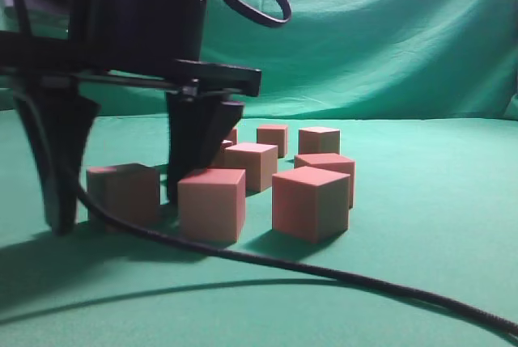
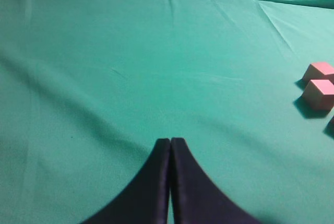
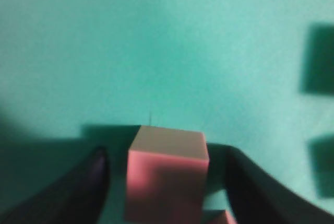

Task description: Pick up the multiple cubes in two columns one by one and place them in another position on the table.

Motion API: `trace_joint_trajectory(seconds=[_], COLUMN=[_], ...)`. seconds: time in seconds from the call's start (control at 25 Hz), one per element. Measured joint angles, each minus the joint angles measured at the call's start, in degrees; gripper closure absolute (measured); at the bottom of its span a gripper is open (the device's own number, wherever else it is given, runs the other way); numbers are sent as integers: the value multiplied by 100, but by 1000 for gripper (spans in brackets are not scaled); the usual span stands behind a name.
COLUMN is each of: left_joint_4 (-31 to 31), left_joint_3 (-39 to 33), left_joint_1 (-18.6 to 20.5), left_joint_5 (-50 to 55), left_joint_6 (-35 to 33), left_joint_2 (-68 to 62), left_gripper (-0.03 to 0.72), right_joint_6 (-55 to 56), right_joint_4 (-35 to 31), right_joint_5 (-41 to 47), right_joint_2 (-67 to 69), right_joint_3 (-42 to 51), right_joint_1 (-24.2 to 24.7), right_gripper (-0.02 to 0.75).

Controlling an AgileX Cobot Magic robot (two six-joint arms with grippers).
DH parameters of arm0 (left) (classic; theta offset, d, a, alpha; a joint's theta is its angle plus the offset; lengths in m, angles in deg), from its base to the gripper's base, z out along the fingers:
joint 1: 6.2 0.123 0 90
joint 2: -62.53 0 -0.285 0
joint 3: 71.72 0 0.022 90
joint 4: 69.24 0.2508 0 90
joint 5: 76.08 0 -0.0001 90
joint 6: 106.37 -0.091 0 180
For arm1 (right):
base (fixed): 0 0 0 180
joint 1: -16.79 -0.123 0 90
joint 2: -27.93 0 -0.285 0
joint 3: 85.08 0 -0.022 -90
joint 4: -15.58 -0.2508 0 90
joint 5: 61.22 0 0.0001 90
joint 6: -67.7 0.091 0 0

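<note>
In the exterior view my right gripper stands wide open, low over the table, its black fingers either side of one salmon cube. The right wrist view shows that cube resting on the cloth inside the right gripper, with a gap to each finger. Several more cubes sit close by, among them a front one and another beside it. My left gripper is shut over bare green cloth. Two cubes lie far to its right.
A black cable trails across the front of the table. An upright green backdrop closes off the back. Further cubes stand behind the front ones.
</note>
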Motion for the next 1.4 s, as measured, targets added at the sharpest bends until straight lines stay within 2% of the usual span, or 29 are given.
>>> trace_joint_trajectory(seconds=[0.12, 0.16, 0.36, 0.52, 0.68, 0.8, 1.16, 1.4], left_joint_4=[0, 0, 0, 0, 0, 0, 0, 0], left_joint_3=[0, 0, 0, 0, 0, 0, 0, 0], left_joint_1=[0, 0, 0, 0, 0, 0, 0, 0], left_joint_5=[0, 0, 0, 0, 0, 0, 0, 0], left_joint_6=[0, 0, 0, 0, 0, 0, 0, 0], left_joint_2=[0, 0, 0, 0, 0, 0, 0, 0], left_gripper=[688, 688, 688, 688, 688, 688, 688, 688], right_joint_6=[-46, -45, -66, -28, -6, 6, 207, 87], right_joint_4=[13, 12, 265, 820, 1269, 1518, 1432, 1446], right_joint_5=[348, 458, 1266, 1839, 1934, 1952, 2052, 2116], right_joint_2=[36, 36, 36, 37, -44, -276, -2236, -3953], right_joint_3=[-301, -439, -1518, -2591, -3389, -3585, -3294, -2124], right_joint_1=[0, 0, 0, 0, 0, 0, -51, -61], right_gripper=[123, 92, 72, 269, 608, 738, 738, 738])
